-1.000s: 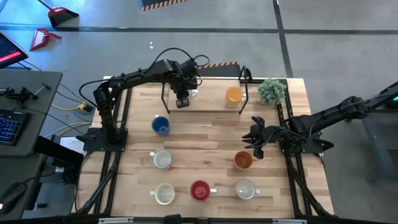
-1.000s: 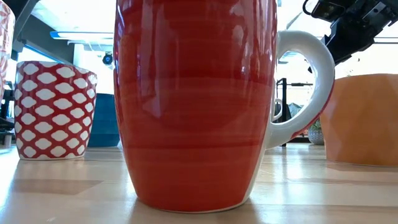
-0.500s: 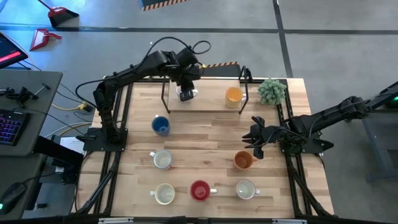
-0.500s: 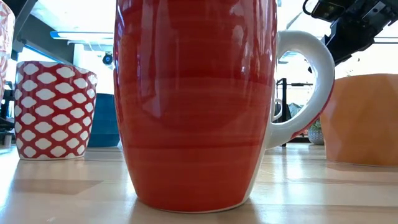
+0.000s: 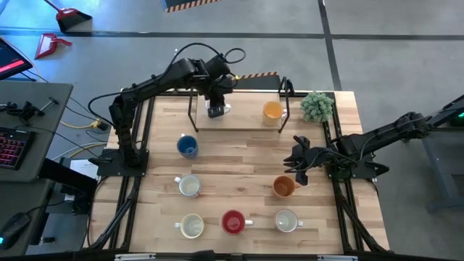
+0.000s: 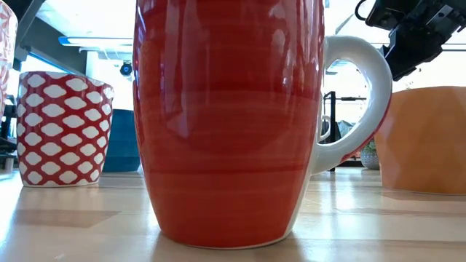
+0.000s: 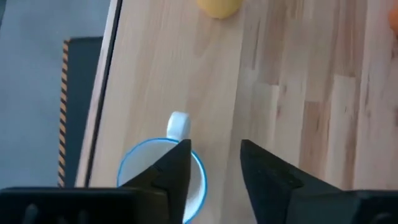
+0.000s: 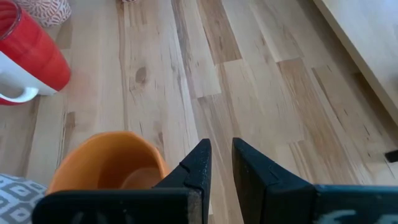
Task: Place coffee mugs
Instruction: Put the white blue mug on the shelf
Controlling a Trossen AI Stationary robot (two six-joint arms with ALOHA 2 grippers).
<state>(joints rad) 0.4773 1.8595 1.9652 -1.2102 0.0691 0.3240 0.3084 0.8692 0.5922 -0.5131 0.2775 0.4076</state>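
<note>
My left gripper (image 5: 215, 109) is over the raised shelf (image 5: 243, 123) at the far edge, open, pointing down at a white mug with a blue rim (image 7: 144, 177). One finger (image 7: 180, 163) stands over the mug's mouth, the other (image 7: 258, 168) outside its wall. The mug stands upright on the shelf, handle (image 7: 178, 124) away from the fingers. A yellow-orange mug (image 5: 272, 110) stands farther right on the shelf. My right gripper (image 8: 222, 149) hovers beside the darker orange mug (image 5: 283, 186), its fingers a narrow gap apart with nothing between. My left gripper points down at the white mug's rim (image 7: 200, 171), one finger over the mouth and one outside. The outside finger does not touch the wall; whether the other touches it I cannot tell.
On the table stand a blue mug (image 5: 187, 146), white mugs (image 5: 189, 185) (image 5: 192, 225) (image 5: 287, 220) and a red mug (image 5: 233, 222) near the front. A green potted plant (image 5: 317, 106) sits at the far right corner. Bare wood lies mid-table.
My left gripper has moved a little toward the far edge, over the shelf. The right arm has kept still.
</note>
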